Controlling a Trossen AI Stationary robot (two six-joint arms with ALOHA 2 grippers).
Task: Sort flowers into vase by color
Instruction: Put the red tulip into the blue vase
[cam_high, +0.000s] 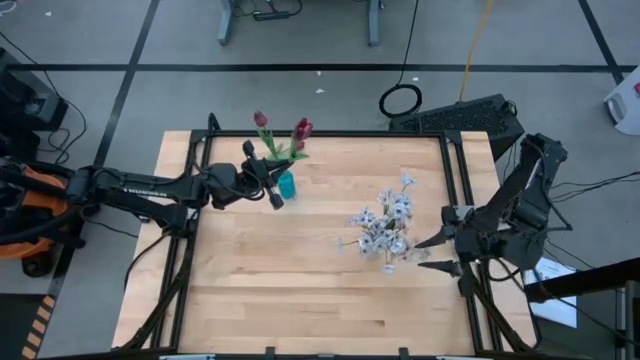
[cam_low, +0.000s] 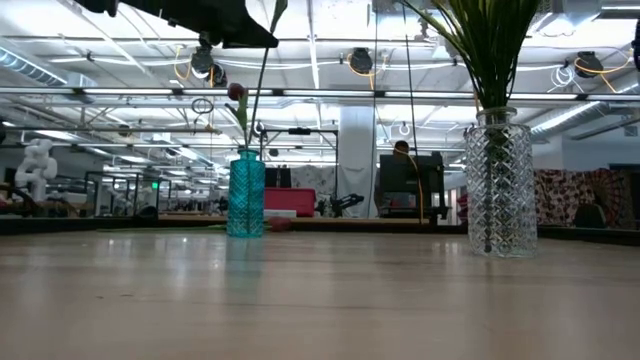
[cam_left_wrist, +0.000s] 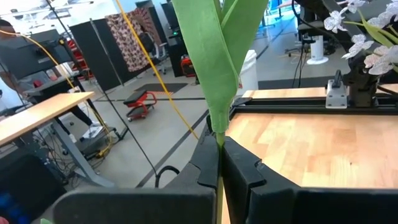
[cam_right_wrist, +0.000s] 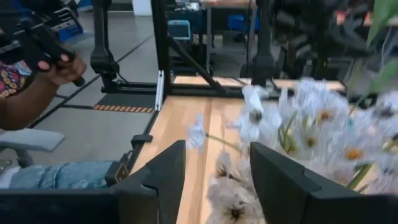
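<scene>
left tool (cam_left_wrist: 220, 163) clamping tulip stem (cam_left_wrist: 220, 74) above teal vase (cam_high: 287, 185)

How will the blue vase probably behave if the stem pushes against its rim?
The blue vase looks tall and narrow, so it may tip. It appears to be glass, likely fragile. The left gripper holds a thin, probably bendy stem.

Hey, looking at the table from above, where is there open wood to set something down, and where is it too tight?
The whole near strip of the table is bare, as is the wood between the teal vase and the white flowers. It is crowded at the teal vase, where the left gripper holds a red tulip stem, and between the white flowers and the right gripper.
</scene>
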